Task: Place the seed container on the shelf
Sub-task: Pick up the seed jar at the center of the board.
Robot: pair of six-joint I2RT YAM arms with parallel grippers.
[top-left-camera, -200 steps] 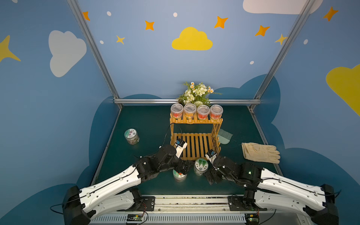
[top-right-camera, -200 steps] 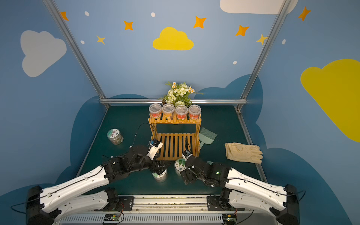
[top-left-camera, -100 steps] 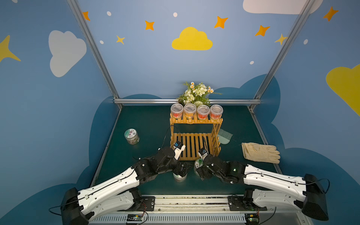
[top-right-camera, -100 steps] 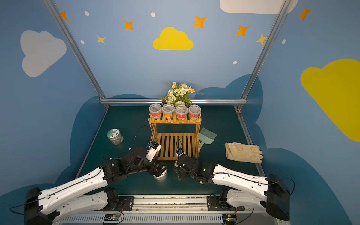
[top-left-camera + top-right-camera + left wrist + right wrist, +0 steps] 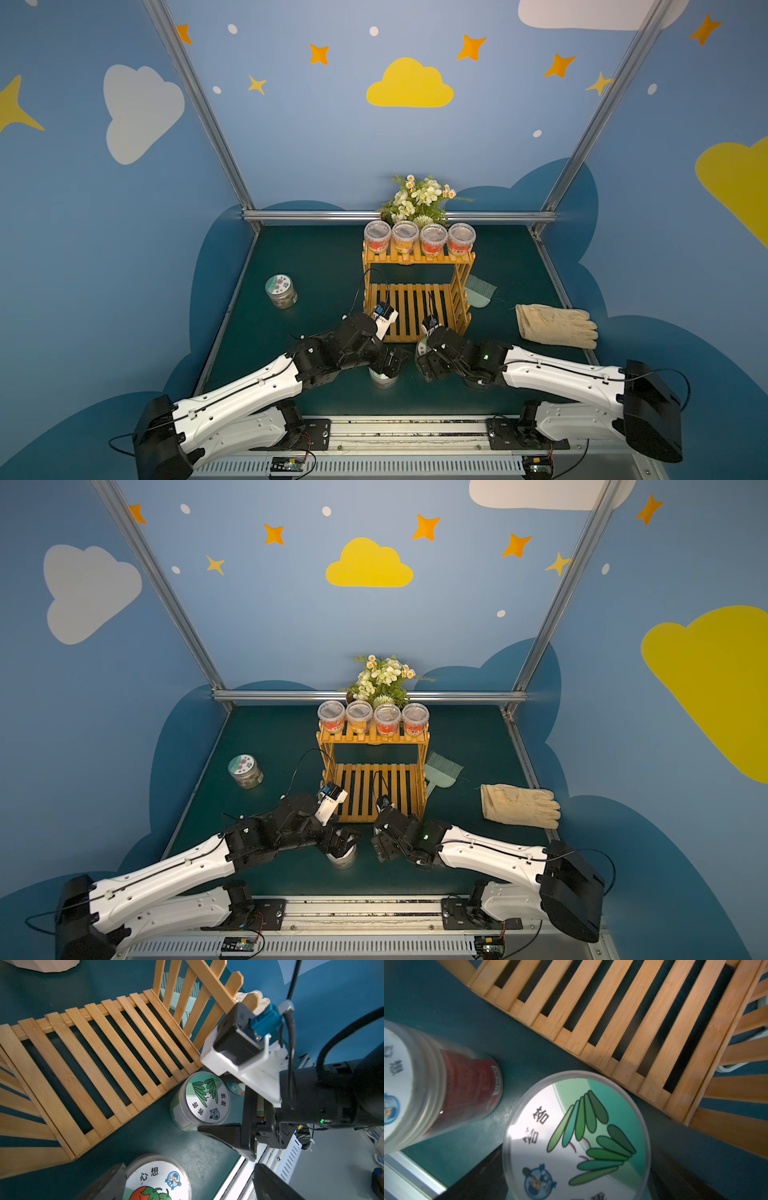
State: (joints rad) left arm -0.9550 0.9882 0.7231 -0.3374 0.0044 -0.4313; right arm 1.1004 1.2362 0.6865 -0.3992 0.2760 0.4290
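Top views, right arm [image 5: 561, 376]: stretched low toward the centre, wrist bent down.
Change: swung left since a second ago, now over the green-lid jar [image 5: 577, 1138].
Right claw [image 5: 209, 1103]: fingers wide apart, straddling that jar; contact unclear.
Left claw [image 5: 341, 842]: wide apart over the red-label jar [image 5: 158, 1180].
Green-lid jar: on the table [image 5: 311, 257], just beside the shelf's [image 5: 417, 261] near edge.

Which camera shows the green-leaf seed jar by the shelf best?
Left wrist: the green-leaf seed jar shows lid and side, upright at the shelf's corner, between the right gripper's open jaws. Right wrist shows just its lid, cropped. In both top views that gripper nearly hides it.
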